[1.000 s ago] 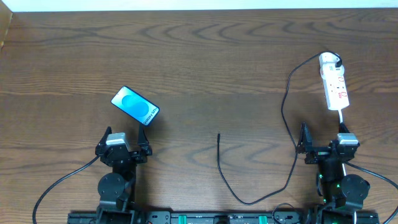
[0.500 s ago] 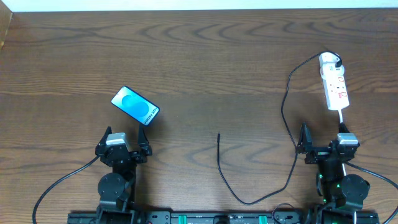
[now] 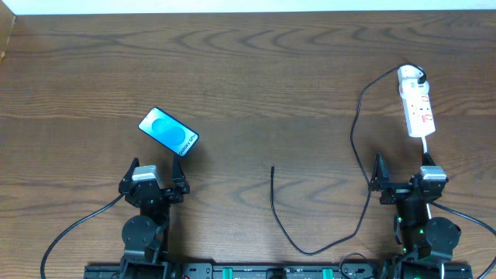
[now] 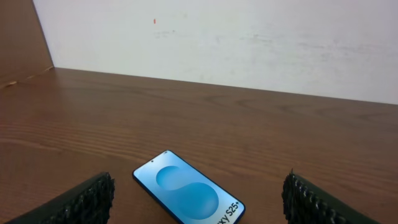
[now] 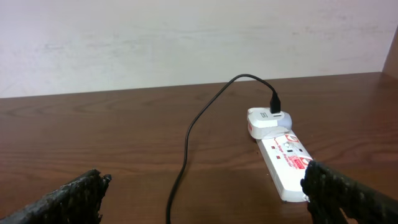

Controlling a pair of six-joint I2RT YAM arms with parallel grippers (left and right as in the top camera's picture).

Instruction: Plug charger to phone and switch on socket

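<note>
Dark wooden surface (image 3: 248, 70), white wall (image 4: 217, 43) behind. My left hand (image 3: 154, 181) and right hand (image 3: 403, 180) sit open and empty; I judge step one not yet started. The charger (image 3: 272, 186) tip lies well apart from the phone (image 3: 168, 132), between it and the socket (image 3: 416, 105). Next I must pinch that tip.

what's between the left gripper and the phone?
Only bare table lies between the open left gripper and the phone. Both the overhead and left wrist views show it.
</note>
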